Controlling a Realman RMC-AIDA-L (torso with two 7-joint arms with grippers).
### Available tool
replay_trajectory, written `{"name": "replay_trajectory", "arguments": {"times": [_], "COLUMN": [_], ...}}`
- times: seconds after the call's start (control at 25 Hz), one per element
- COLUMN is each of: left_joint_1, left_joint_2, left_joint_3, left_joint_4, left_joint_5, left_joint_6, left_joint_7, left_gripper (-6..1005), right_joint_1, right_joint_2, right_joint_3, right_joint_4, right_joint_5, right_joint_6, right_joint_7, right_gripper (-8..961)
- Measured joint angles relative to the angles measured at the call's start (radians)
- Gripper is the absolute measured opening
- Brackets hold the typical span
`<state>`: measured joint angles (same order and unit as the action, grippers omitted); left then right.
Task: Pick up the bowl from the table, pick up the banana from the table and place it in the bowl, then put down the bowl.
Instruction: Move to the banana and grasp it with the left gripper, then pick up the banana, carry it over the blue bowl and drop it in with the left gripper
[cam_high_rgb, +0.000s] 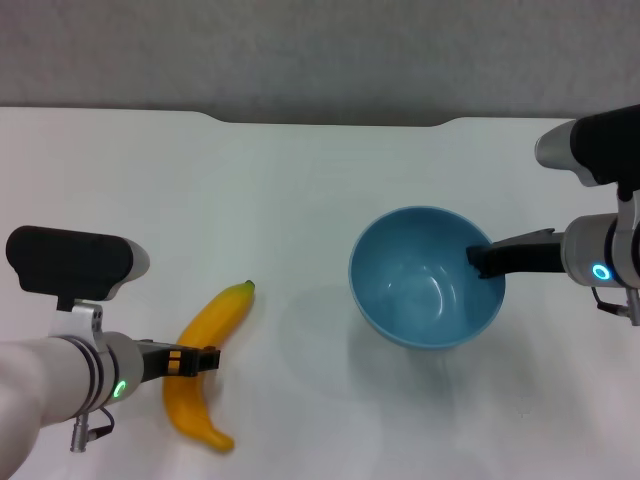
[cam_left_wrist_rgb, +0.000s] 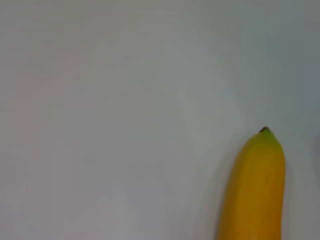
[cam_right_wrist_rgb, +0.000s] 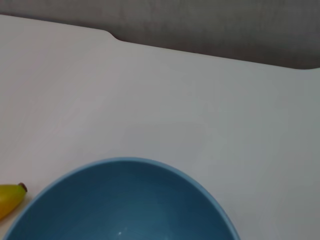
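Observation:
The light-blue bowl (cam_high_rgb: 420, 290) is right of centre, and its shadow falls on the white table (cam_high_rgb: 300, 190) to its left. My right gripper (cam_high_rgb: 482, 262) is shut on the bowl's right rim, with one finger inside. The bowl is empty and fills the lower part of the right wrist view (cam_right_wrist_rgb: 125, 205). The yellow banana (cam_high_rgb: 225, 310) lies on the table at front left, stem end pointing away from me. My left gripper (cam_high_rgb: 197, 360) is over the banana's middle. The banana also shows in the left wrist view (cam_left_wrist_rgb: 255, 190) and in the right wrist view (cam_right_wrist_rgb: 9, 199).
The table's far edge has a shallow notch (cam_high_rgb: 330, 120), with a grey wall behind it. Bare white tabletop lies between the banana and the bowl and behind them both.

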<state>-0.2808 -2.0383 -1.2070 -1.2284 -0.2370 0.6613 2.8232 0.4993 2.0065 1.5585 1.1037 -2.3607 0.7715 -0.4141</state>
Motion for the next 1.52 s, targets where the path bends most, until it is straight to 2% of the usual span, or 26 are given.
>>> {"name": "replay_trajectory", "arguments": {"times": [0.68, 1.0, 1.2, 1.52], "left_joint_1": [-0.026, -0.035, -0.035, -0.018], "left_joint_2": [-0.002, -0.002, -0.002, 0.006], "left_joint_3": [0.011, 0.012, 0.009, -0.018], "left_joint_4": [0.054, 0.073, 0.077, -0.035], "left_joint_5": [-0.002, -0.002, -0.005, 0.009], "left_joint_6": [0.001, -0.005, -0.017, -0.009], "left_joint_7": [0.002, -0.001, -0.002, 0.013], "left_gripper": [876, 797, 642, 553], "right_joint_1": [-0.003, -0.003, -0.001, 0.001], "right_joint_2": [0.0, 0.001, 0.002, 0.002], "right_joint_3": [0.0, -0.002, -0.013, -0.023], "right_joint_4": [0.005, 0.005, 0.005, -0.009], "right_joint_5": [0.003, 0.007, 0.008, 0.013], "right_joint_6": [0.003, -0.001, -0.002, -0.003], "right_joint_7": [-0.01, -0.011, -0.011, -0.011], "right_gripper": [34, 35, 35, 35]}}
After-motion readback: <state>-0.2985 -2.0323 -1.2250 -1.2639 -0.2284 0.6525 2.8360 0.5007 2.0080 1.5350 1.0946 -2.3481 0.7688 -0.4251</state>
